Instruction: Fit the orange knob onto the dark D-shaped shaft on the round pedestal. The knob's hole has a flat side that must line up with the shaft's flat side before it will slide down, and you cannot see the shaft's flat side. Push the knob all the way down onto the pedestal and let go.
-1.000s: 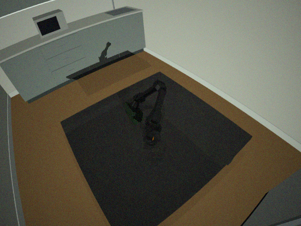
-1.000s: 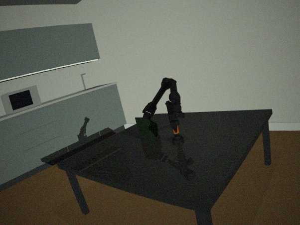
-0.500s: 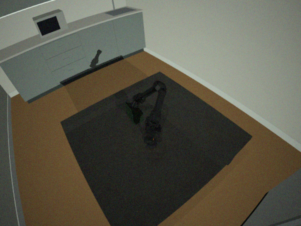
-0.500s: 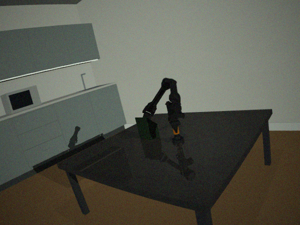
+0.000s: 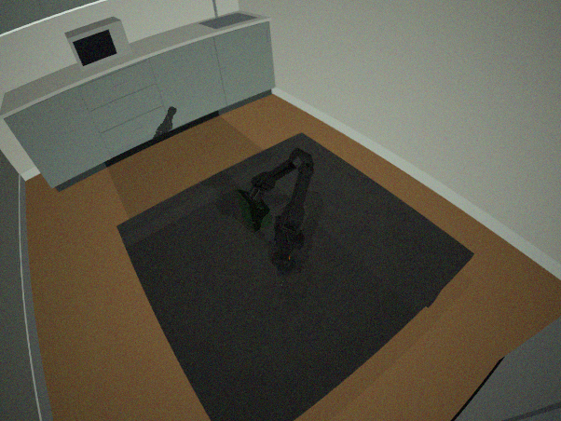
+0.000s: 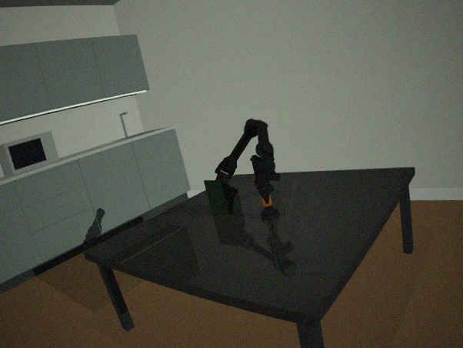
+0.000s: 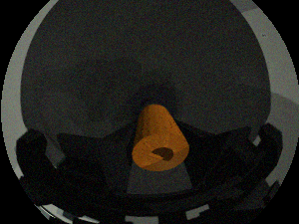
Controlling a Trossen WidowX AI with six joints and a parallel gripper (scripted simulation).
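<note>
My gripper (image 7: 154, 122) (image 6: 266, 200) (image 5: 288, 255) is shut on the orange knob (image 7: 158, 139) (image 6: 266, 200), holding it upright with its holed end toward the wrist camera. In the exterior view the knob hangs just above a dark round pedestal (image 6: 269, 212) on the black table (image 6: 346, 215). In the top view the knob is hidden under the arm. The shaft is hidden by the knob and the dim light. I cannot tell whether the knob touches the shaft.
A dark green block (image 6: 218, 197) (image 5: 253, 211) stands by the arm's base on the table. Grey kitchen cabinets (image 6: 96, 181) (image 5: 140, 102) with a microwave (image 6: 28, 152) line the far wall. The floor (image 5: 93, 303) is brown.
</note>
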